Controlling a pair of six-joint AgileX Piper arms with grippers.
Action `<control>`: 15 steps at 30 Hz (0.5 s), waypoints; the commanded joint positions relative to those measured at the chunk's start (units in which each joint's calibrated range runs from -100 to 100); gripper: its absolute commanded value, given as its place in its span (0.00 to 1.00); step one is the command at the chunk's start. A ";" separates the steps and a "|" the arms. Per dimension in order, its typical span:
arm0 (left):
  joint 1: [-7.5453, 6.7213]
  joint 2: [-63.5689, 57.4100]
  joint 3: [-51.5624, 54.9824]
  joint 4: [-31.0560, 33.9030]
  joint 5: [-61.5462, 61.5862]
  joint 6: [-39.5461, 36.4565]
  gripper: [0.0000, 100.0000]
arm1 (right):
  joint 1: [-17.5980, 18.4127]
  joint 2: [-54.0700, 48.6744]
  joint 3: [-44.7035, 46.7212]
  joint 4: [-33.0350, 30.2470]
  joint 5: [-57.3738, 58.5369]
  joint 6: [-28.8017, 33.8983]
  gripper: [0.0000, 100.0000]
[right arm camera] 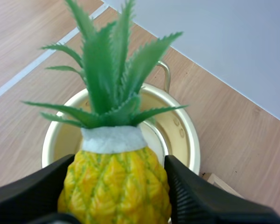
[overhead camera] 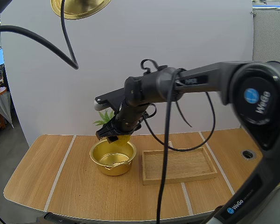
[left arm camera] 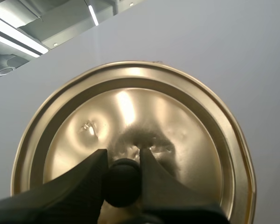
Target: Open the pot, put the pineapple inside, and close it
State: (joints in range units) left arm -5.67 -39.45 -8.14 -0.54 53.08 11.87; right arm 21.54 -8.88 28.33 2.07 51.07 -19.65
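The gold pot [overhead camera: 113, 157] stands open on the table, its rim [right arm camera: 189, 135] just under the pineapple. My right gripper [overhead camera: 115, 134] hangs over the pot, shut on the yellow pineapple [right arm camera: 115, 183], whose green leaves [right arm camera: 107, 79] point away from the fingers [right arm camera: 200, 200]. In the high view the leaves [overhead camera: 104, 118] stick out behind the gripper. High at the top of the high view hangs the gold lid [overhead camera: 79, 7]. My left gripper [left arm camera: 123, 179] is shut on the lid's black knob [left arm camera: 122, 182], with the lid's shiny face [left arm camera: 140, 121] behind it.
A shallow wooden tray [overhead camera: 178, 165] lies right of the pot, with nothing in it. The wooden table [overhead camera: 46, 177] has free room at the left and along the front edge. A round hole [overhead camera: 248, 154] sits at the table's far right.
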 commanded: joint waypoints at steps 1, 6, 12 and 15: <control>-0.11 -0.62 -0.44 0.13 -2.14 -0.40 0.00 | 0.13 3.55 -2.44 -0.20 -1.02 -0.51 0.00; -0.11 -0.62 -0.44 0.13 -2.14 -0.40 0.00 | 0.13 9.47 -4.18 -0.44 -2.16 -0.51 0.00; -0.11 -0.62 -0.44 0.13 -2.14 -0.40 0.00 | 0.13 14.75 -4.18 -2.07 -3.64 -0.51 0.00; -0.11 -0.62 -0.44 0.13 -2.14 -0.40 0.00 | 0.13 16.25 -4.18 -2.38 -4.02 -0.51 0.00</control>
State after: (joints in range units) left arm -5.67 -39.45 -8.14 -0.54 53.08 11.87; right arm 21.54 6.61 24.72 0.36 48.14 -19.74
